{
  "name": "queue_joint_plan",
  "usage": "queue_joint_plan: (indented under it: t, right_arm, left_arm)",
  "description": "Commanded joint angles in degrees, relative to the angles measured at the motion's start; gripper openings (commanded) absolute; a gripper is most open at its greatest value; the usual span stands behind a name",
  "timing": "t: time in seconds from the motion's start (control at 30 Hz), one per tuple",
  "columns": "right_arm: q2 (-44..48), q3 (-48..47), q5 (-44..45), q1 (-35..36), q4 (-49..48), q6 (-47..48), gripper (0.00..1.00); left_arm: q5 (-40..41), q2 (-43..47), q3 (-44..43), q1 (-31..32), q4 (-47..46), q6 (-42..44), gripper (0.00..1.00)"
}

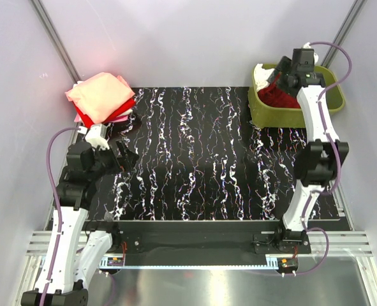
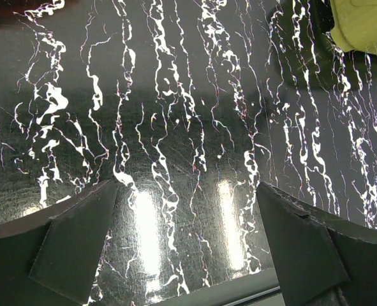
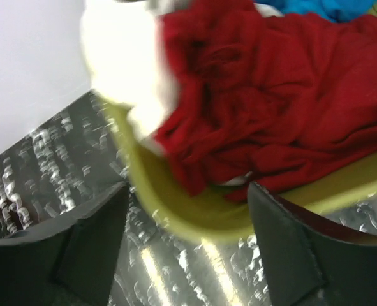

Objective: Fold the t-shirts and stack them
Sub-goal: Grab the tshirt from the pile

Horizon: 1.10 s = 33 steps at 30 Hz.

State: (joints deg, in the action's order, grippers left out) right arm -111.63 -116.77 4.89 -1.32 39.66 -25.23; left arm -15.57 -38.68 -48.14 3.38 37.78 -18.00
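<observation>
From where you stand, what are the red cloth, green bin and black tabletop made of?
Red cloth: soft matte fabric, probably cotton; it crumples into folds.
Green bin: likely plastic, smooth moulded rim.
Black tabletop: glossy, white-veined, reflects lights; marble-look, true material unclear.

Left arm (image 1: 70, 210): base at 7 o'clock of the top view, elbow folded, forearm turned toward 12 o'clock.
Left pincer (image 1: 122, 157): jaws spread wide, fingers (image 2: 73, 248) angled forward and down.
Right arm (image 1: 316, 127): base at 5 o'clock, stretched far out toward 1 o'clock, wrist tipped downward.
Right pincer (image 3: 187, 248): jaws apart, both fingers free.
</observation>
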Motion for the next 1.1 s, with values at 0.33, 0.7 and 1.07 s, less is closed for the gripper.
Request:
queue_joint_plan:
  t: [0.33,0.7,1.07]
  right_arm:
    - [-12.9,-11.9,-11.3,-6.1,-0.1,-3.1,0.62]
    - [-18.6,-14.4,-14.9,-6.1,-3.4,-5.0,0.61]
    - [-22.7,-19.2,-13.8,-6.1,-3.1,-4.6,0.12]
  left_arm:
    - [0.5,0.2,0.2,0.1,-2.4,-0.3,0.99]
    - [0.5,-0.1,0.2,0.1,-2.4,-0.3,0.99]
    - [-0.1,-0.3,0.4,0.0,-2.5,-0.5,0.99]
